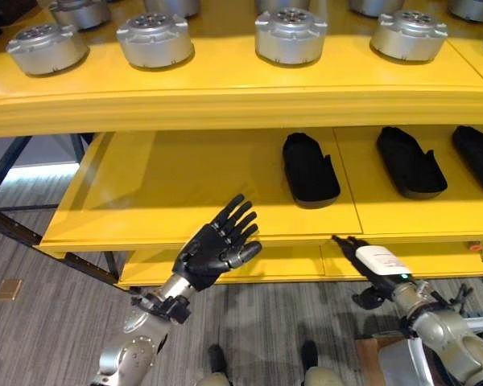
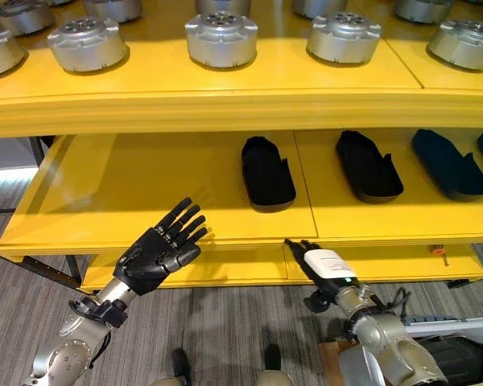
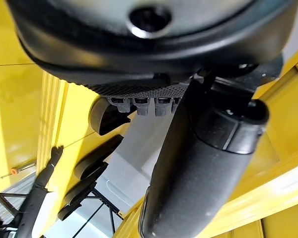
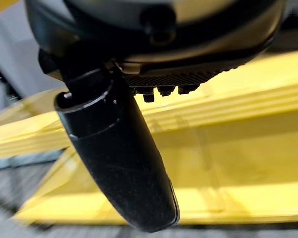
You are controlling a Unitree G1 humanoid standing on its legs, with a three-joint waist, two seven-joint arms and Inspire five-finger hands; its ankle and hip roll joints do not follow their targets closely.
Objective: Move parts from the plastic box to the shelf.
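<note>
The parts on view are of two kinds. A row of round silver metal parts (image 1: 154, 38) stands on the top level of the yellow shelf (image 1: 225, 108), well above and beyond both hands. On the lower level lie four black moulded parts: one (image 1: 309, 169) just beyond and to the right of the left hand, a second (image 1: 409, 162) beyond the right hand, and a third (image 1: 477, 157) and a fourth further out to its right. All four rest flat on the yellow board, apart from one another and apart from either hand.

The left hand (image 1: 215, 249) is raised in front of the lower level's front edge, its fingers straight and spread, palm facing away from the shelf, and it holds nothing. Its own wrist view confirms this: the thumb (image 3: 198, 168) stands out straight and the fingers grip no object, with the black parts visible past them.

The right hand (image 1: 369, 261) sits lower, at the lip of the lower level, to the right of the left hand. A white cover shows on its back. Its fingertips (image 1: 342, 240) point toward the shelf edge and appear extended. In its wrist view the thumb (image 4: 121, 163) is straight and nothing lies in the hand; yellow shelf boards show beyond it.

Grey carpeted floor (image 1: 56, 322) lies under and in front of the shelf. The corner of a grey container (image 2: 467, 330) shows beside the right arm.
</note>
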